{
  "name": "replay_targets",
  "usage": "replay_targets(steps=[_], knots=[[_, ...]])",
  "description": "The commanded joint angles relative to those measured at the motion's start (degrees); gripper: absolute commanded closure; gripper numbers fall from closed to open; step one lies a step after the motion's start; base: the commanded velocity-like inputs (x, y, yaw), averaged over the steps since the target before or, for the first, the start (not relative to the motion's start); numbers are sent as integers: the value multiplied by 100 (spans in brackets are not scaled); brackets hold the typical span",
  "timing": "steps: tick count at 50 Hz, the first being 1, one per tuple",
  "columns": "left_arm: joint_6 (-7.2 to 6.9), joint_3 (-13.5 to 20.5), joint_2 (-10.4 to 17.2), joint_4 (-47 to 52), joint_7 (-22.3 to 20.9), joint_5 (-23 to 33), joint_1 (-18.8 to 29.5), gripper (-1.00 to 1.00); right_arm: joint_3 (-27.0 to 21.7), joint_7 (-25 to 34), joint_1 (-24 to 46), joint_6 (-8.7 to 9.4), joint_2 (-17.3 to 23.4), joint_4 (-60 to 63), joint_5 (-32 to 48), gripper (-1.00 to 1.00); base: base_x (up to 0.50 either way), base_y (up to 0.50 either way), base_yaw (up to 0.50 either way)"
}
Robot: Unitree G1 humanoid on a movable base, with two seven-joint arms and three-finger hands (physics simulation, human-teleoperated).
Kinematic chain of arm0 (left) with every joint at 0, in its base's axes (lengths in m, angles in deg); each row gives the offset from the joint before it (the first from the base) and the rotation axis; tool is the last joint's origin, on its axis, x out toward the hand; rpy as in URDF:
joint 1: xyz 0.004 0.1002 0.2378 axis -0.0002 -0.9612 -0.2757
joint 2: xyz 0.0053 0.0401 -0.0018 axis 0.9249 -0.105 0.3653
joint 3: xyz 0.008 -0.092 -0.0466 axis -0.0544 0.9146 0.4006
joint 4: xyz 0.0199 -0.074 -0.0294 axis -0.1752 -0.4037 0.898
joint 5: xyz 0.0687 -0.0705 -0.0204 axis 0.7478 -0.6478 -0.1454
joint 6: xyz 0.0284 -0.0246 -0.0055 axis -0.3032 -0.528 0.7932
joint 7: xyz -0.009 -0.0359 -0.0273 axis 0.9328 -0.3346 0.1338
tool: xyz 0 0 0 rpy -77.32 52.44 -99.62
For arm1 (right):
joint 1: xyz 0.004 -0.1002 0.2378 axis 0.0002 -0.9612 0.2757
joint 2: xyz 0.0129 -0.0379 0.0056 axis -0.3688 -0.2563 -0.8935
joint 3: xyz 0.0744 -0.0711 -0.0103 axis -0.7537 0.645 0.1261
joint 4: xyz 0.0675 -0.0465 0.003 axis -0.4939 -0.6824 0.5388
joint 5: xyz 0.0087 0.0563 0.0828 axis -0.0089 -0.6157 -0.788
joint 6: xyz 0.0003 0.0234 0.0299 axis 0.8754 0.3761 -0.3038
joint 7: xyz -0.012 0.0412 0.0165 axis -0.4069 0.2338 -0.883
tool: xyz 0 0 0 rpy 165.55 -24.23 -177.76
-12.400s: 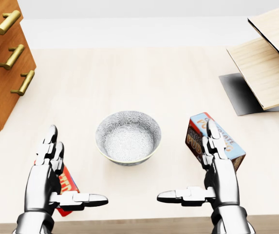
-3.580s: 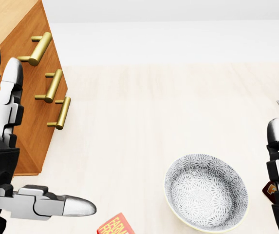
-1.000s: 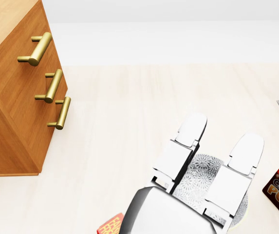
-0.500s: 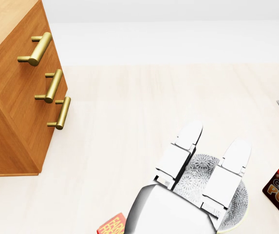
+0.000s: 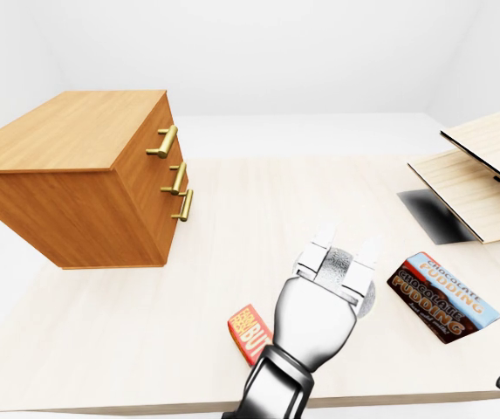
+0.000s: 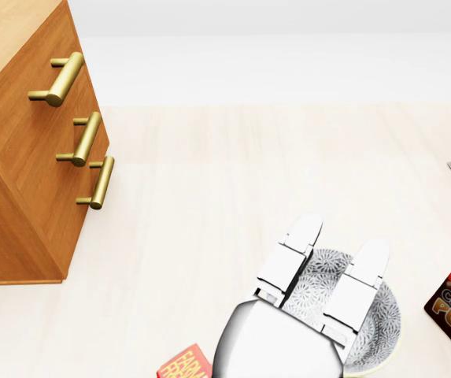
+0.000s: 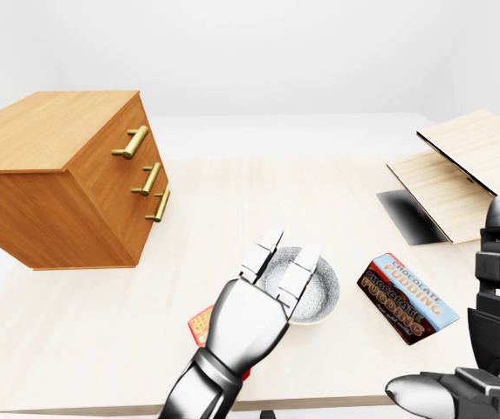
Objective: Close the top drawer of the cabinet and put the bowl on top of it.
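Note:
The wooden cabinet (image 7: pixel 53 188) stands at the left, and its three brass-handled drawer fronts (image 6: pixel 68 153) look flush. A grey patterned bowl (image 7: pixel 319 297) rests on the pale table, right of the cabinet. My left hand (image 6: pixel 337 250) reaches over the bowl from the bottom of the head view. Its two fingers (image 6: pixel 292 256) reach over the bowl to its far rim and its thumb is hidden. Nothing is gripped. My right hand (image 7: pixel 451 299) is raised at the right-eye view's lower right, open and empty, away from the bowl.
A chocolate pudding box (image 7: pixel 407 297) lies just right of the bowl. A small red box (image 5: pixel 250 332) sits by my left wrist. Pale wood boards (image 5: pixel 476 175) lean at the far right over a dark patch. The table's near edge (image 5: pixel 101 406) runs along the bottom.

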State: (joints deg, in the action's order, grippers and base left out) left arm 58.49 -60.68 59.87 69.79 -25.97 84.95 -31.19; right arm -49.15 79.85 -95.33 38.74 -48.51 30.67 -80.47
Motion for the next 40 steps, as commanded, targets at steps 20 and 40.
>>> replay_targets(steps=[20, 40], knots=[[0, 344, -227, -1081, 452, -372, 261, -100, 52, 27, 31, 0, -31, 0, 73, -100, 0, 0, 0], [0, 420, -327, -1633, 728, -438, 331, -100, -52, 14, 21, 0, 9, 0, -51, -100, 0, 0, 0]])
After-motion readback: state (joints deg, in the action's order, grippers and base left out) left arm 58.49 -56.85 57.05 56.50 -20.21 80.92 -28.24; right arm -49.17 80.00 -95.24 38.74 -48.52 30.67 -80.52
